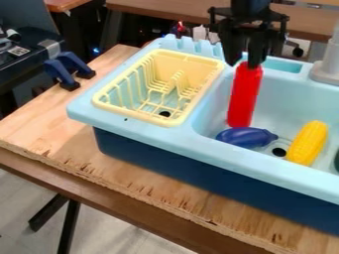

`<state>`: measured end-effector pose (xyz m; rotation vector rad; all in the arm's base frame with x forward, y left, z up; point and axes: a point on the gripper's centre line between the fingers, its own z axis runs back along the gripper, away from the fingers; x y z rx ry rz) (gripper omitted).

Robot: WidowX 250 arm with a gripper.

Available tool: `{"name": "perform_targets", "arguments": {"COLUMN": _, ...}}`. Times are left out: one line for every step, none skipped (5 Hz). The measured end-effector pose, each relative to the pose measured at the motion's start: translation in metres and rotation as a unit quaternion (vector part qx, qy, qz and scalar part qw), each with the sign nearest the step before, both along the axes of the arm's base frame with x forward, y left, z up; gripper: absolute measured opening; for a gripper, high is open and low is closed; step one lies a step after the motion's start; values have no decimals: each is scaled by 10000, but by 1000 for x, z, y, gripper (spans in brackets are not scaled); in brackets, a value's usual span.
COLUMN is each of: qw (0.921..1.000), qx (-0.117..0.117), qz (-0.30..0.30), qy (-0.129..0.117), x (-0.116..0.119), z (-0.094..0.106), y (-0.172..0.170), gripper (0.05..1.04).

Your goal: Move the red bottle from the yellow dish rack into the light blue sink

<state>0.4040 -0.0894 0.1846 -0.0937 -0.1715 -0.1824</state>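
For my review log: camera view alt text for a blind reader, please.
Black gripper at the top of a roughly upright red object in a light-blue toy sink, where a dark purple toy eggplant and yellow toy corn lie; a pale-yellow dish rack sits beside the basin.

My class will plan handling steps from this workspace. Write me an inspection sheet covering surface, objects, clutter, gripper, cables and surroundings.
Surface: plywood board, front edge rough and splintered; light-blue toy sink on top.
Job's things: red object upright in the basin below the gripper; purple toy eggplant and yellow toy corn lying in the basin.
Clutter: yellow dish rack beside the basin; dark item cut off at the right edge, not identifiable.
Gripper: black gripper at the red object's top; whether it grips cannot be told.
Cables: nothing seen that can be made out for certain.
Surroundings: two blue clamps at the board's left edge; brown table behind.
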Motion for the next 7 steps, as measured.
{"name": "perform_targets", "arguments": {"qw": 9999, "qx": 0, "qz": 113, "qy": -6, "x": -8, "z": 7, "y": 2, "gripper": 933}}
{"name": "perform_targets", "arguments": {"qw": 9994, "qx": -14, "qz": 229, "qy": -254, "x": -24, "z": 34, "y": 6, "gripper": 1007}}
{"name": "perform_targets", "arguments": {"qw": 9992, "qx": 237, "qz": 238, "qy": -205, "x": -47, "z": 48, "y": 10, "gripper": 1004}}
{"name": "perform_targets", "arguments": {"qw": 9986, "qx": 467, "qz": 158, "qy": 209, "x": -75, "z": 47, "y": 15, "gripper": 1002}}
{"name": "perform_targets", "arguments": {"qw": 9970, "qx": 457, "qz": 135, "qy": 613, "x": -86, "z": 31, "y": 23, "gripper": 1002}}
{"name": "perform_targets", "arguments": {"qw": 9971, "qx": 448, "qz": 134, "qy": 607, "x": -86, "z": 31, "y": 23, "gripper": 1002}}
{"name": "perform_targets", "arguments": {"qw": 9971, "qx": 449, "qz": 127, "qy": 607, "x": -86, "z": 31, "y": 23, "gripper": 1002}}
